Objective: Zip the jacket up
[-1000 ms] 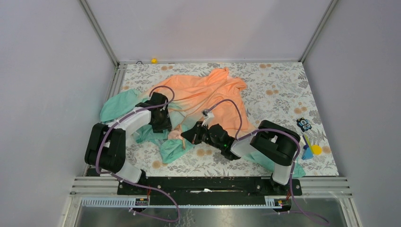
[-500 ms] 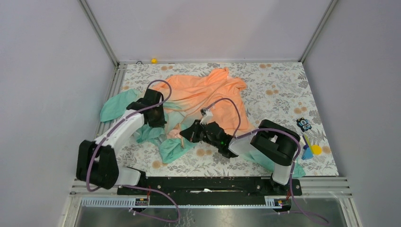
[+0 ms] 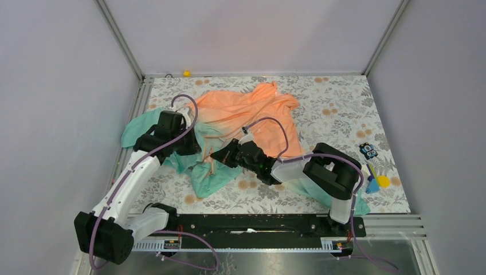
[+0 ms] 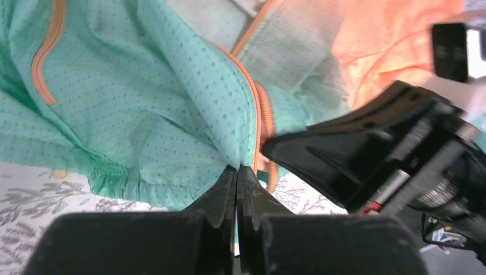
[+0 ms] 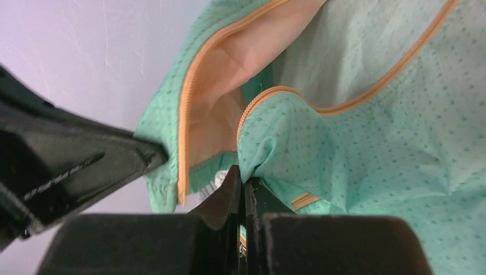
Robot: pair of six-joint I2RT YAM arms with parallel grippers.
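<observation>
The jacket is seen crumpled across the middle of the flowered tabletop, its orange shoulders toward the top of the overhead frame and its teal hem bunched at centre-left, between the two arms. Little of the task can be judged as done: the front lies open, and in both wrist views the two orange edges of the zipper run apart from each other, with nothing joined. The slider cannot be made out in any view, perhaps because it is hidden in the folds. What is left, then, is judged to be nearly everything: the two bottom ends must be brought together, seated, and the slider drawn up toward the collar. The left end effector is pressed together on a fold of teal cloth just beside the zipper edge, at the lower centre of its own view, with no gap between the fingers. The right end effector is likewise clamped on a pinch of teal cloth directly under a curved zipper edge.
</observation>
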